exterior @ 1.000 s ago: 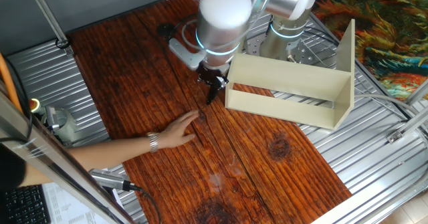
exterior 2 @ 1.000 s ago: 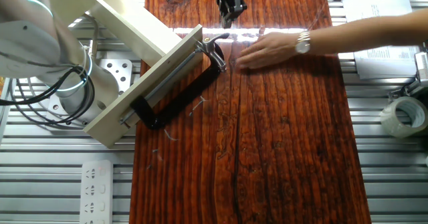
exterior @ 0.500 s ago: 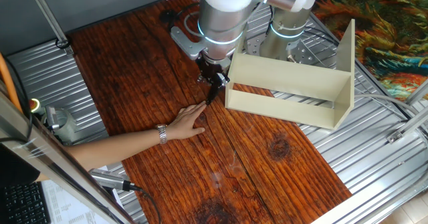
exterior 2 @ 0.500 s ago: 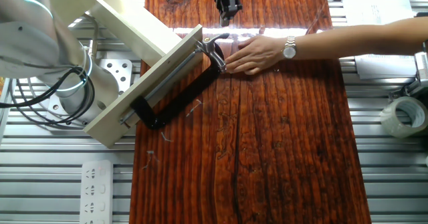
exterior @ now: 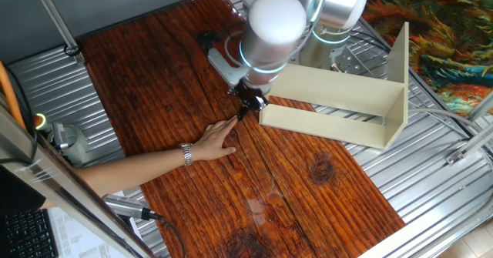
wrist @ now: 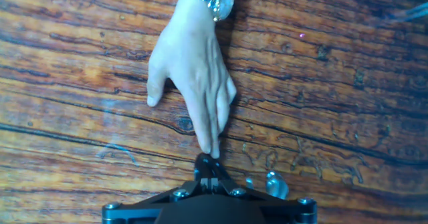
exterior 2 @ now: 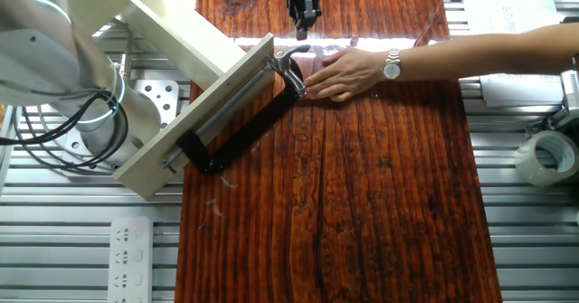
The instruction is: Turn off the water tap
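The water tap (exterior 2: 291, 58) is a small silvery piece at the near end of a black C-clamp (exterior 2: 237, 122) fixed to a cream board. In the hand view its silvery parts (wrist: 275, 183) show at the bottom edge, right of my fingers. My gripper (exterior 2: 303, 10) hangs over the wood a little beyond the tap, its jaws together and empty. It also shows in both fixed views (exterior: 248, 104) and in the hand view (wrist: 210, 164). A person's hand (exterior 2: 348, 71) lies flat beside the tap, and its fingertips touch the tap, well below my fingertips.
The cream L-shaped board (exterior: 347, 104) stands to the side of the gripper on the dark wooden tabletop (exterior 2: 380, 203). The person's forearm with a wristwatch (exterior 2: 392, 64) crosses the table. A tape roll (exterior 2: 545, 156) and papers lie on the metal bench.
The person's hand slid toward the tap and now rests against it. My arm's upper body swung sideways while the gripper stayed almost in place, shifting slightly.
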`<action>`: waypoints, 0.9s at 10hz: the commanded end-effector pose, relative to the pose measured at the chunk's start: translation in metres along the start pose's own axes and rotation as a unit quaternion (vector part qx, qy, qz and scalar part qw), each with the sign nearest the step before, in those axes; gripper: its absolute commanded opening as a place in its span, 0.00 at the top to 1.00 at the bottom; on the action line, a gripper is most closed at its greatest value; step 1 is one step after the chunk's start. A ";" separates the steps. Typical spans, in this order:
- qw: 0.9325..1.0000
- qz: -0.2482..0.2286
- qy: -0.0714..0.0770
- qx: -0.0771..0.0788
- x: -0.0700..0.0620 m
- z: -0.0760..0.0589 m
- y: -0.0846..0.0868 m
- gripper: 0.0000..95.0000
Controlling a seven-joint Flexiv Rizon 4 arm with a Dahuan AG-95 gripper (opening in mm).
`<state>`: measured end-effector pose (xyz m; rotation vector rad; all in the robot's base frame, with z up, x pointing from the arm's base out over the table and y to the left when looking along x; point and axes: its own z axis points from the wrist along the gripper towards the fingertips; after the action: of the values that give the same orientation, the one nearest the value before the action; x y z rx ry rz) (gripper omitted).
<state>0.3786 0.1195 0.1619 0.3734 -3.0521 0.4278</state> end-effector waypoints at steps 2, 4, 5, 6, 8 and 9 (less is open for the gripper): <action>1.000 -0.005 0.004 -0.001 0.004 0.000 -0.007 1.00; 1.000 -0.007 0.007 -0.001 0.003 0.001 -0.012 1.00; 1.000 -0.007 0.004 0.000 0.002 0.003 -0.015 1.00; 1.000 -0.016 0.000 0.002 0.002 0.004 -0.020 1.00; 1.000 -0.020 0.001 0.005 -0.001 0.001 -0.026 1.00; 1.000 -0.021 0.001 0.005 -0.002 0.001 -0.027 1.00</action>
<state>0.3852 0.0930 0.1701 0.4382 -3.0363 0.4376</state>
